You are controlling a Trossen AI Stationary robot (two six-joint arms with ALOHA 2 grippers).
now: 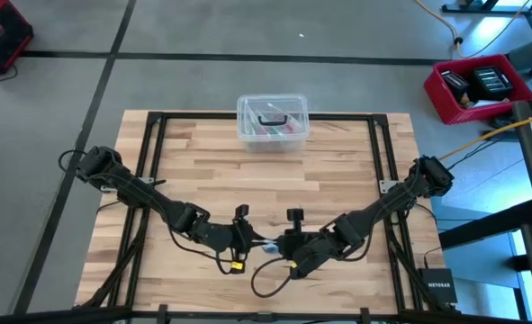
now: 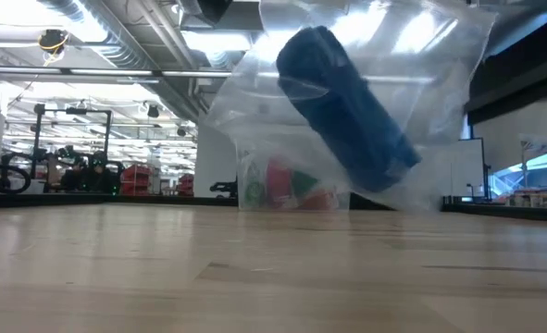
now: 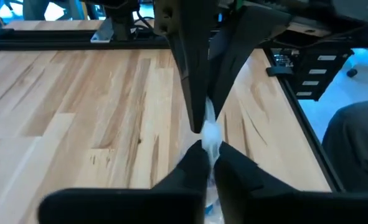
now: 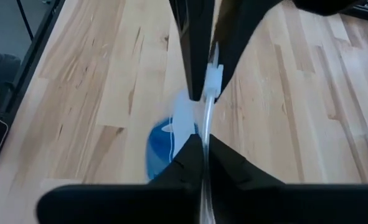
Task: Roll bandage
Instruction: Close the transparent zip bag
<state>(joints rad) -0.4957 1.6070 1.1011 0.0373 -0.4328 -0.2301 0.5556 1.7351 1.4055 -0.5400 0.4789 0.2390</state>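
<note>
I am looking at a counter (image 1: 338, 180) of pale butcher-block wood, its strips running lengthwise and framed by dark metal rails. Both claws are meeting near the middle of the counter's near edge, and between them they are holding up a small clear plastic bag (image 2: 421, 55), thin, glossy and creased, catching the ceiling lights. The left claw (image 3: 205, 152) is pinching its dark tapered fingers together on a crumpled edge of the film, and the right claw (image 4: 203, 140) is clamping on the same film from the opposite side, tip to tip with the other. Inside the bag the bandage (image 2: 347, 106) is sitting as a compact, deep blue roll, soft and matte, a stubby cylinder tilted on a diagonal and hanging clear above the wood in the low view. From the right wrist view I am seeing a rounded patch of the same blue through the plastic below the fingers. At the middle of the counter's far edge a clear plastic lidded box (image 1: 273, 121) with rounded corners is standing, with red and green contents showing through its walls.
</note>
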